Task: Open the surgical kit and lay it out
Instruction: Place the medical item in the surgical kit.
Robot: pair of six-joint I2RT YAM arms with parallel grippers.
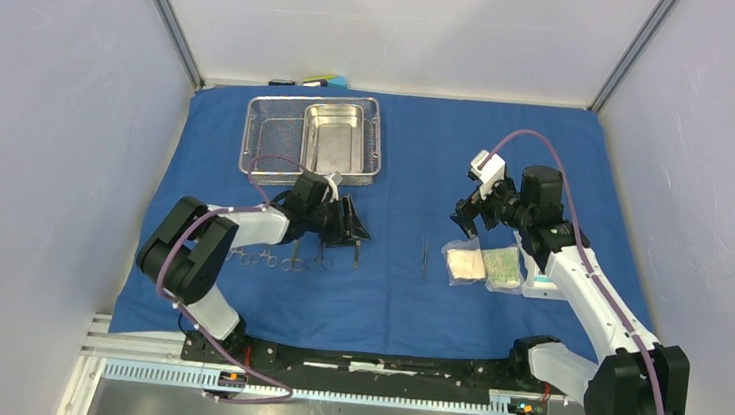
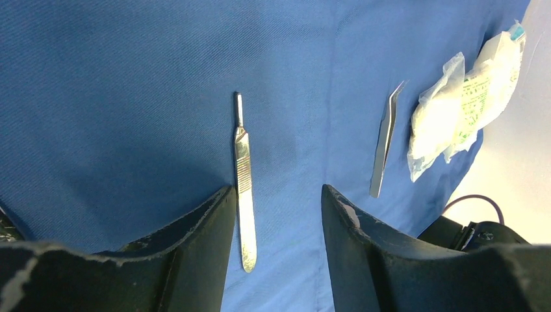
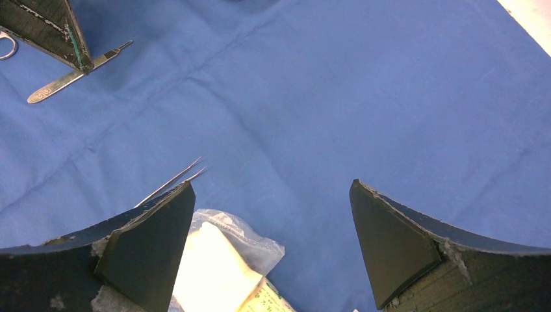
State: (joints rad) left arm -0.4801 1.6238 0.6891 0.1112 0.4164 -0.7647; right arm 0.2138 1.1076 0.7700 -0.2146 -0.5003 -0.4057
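The blue cloth wrap (image 1: 418,162) lies spread flat. On it at the back left stands the wire-mesh tray (image 1: 261,138), with the smaller steel pan (image 1: 335,136) inside it. Scissors-like instruments (image 1: 284,257) lie in a row at the front left. My left gripper (image 2: 276,195) is open just above the cloth. A flat metal handle (image 2: 242,172) lies between its fingers, close to the left finger (image 2: 195,240). Tweezers (image 2: 384,140) and clear packets (image 2: 448,117) lie further right. My right gripper (image 3: 273,188) hangs open and empty over the cloth, above a packet (image 3: 221,260).
Grey walls close in the left, right and back sides. A small yellow-and-blue toy (image 1: 324,81) sits behind the tray at the cloth's back edge. Both arm bases stand on a rail (image 1: 359,367) at the near edge.
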